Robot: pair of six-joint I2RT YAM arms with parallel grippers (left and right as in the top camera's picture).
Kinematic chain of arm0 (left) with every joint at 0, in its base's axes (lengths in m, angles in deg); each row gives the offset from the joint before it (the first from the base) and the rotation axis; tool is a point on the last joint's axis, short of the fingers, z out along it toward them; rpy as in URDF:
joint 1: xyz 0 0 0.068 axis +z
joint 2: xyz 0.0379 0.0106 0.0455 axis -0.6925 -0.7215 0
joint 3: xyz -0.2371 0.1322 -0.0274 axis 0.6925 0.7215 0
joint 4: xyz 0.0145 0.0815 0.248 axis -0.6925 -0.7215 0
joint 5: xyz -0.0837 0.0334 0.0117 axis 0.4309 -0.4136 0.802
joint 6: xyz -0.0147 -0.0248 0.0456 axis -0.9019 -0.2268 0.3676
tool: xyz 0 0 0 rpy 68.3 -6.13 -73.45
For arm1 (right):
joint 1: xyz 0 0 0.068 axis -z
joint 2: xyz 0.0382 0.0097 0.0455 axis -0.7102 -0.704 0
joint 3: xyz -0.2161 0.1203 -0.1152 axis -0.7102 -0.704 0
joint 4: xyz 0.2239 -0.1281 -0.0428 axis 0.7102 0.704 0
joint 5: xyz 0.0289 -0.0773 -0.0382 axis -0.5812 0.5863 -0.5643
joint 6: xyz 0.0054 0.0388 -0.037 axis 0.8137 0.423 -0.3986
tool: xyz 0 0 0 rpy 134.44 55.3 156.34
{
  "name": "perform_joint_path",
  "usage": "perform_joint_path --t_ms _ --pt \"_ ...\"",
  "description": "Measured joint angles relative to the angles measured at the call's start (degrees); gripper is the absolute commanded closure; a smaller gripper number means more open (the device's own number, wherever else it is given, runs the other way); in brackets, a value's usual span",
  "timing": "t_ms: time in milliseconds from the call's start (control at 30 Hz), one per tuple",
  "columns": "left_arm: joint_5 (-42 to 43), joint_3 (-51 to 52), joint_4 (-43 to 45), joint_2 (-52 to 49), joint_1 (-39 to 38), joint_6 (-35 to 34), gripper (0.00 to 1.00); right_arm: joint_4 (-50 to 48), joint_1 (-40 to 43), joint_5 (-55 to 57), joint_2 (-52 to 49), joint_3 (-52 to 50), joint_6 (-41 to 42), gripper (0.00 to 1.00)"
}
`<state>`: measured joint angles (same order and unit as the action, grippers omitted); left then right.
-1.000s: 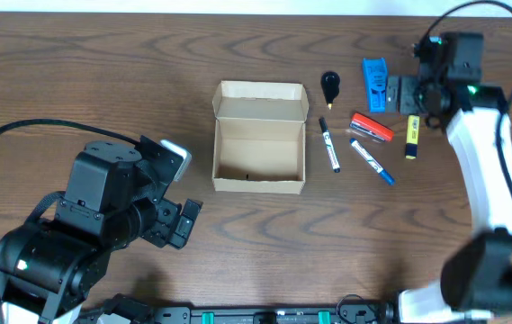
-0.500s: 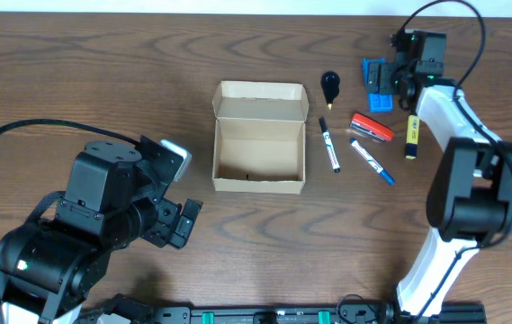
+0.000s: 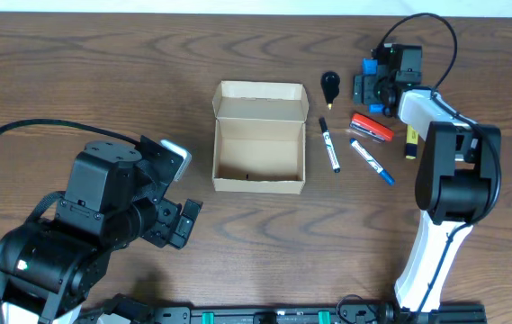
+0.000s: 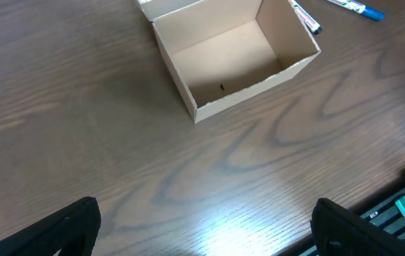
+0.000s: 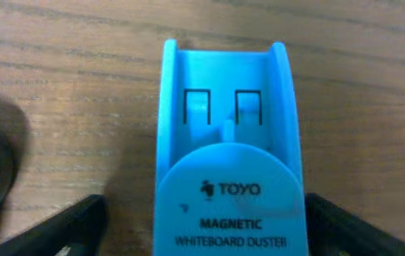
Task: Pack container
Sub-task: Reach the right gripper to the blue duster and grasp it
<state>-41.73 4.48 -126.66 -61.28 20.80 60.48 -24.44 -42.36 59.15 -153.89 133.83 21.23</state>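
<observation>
while the container (image 3: 259, 185) sits open near the middle of the table (image 3: 103, 72), its lid flap folded back on the far side, you can see its cardboard floor. to its right lie a black marker (image 3: 329, 146), a blue-capped marker (image 3: 371, 162), a red item (image 3: 372, 127) and a yellow highlighter (image 3: 411, 137). your right gripper (image 5: 203, 210) hangs over the blue whiteboard duster (image 5: 227, 142), fingers spread either side, not clamped. your left gripper (image 4: 206, 227) is spread wide on the box's near side, gripping nothing.
</observation>
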Motion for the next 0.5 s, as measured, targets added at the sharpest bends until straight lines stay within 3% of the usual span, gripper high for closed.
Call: perform_joint_path --t_ms 133,300,500 --pt "0.00 0.00 0.00 0.00 0.00 0.00 0.05 0.17 -0.04 -0.02 0.00 0.04 0.37 0.30" --pt "0.00 0.00 0.00 0.00 0.00 0.00 0.05 0.96 -0.04 -0.04 0.00 0.15 1.53 0.50" --pt "0.00 0.00 0.00 0.00 0.00 0.00 0.05 5.66 -0.09 0.50 0.79 1.66 2.03 0.57"
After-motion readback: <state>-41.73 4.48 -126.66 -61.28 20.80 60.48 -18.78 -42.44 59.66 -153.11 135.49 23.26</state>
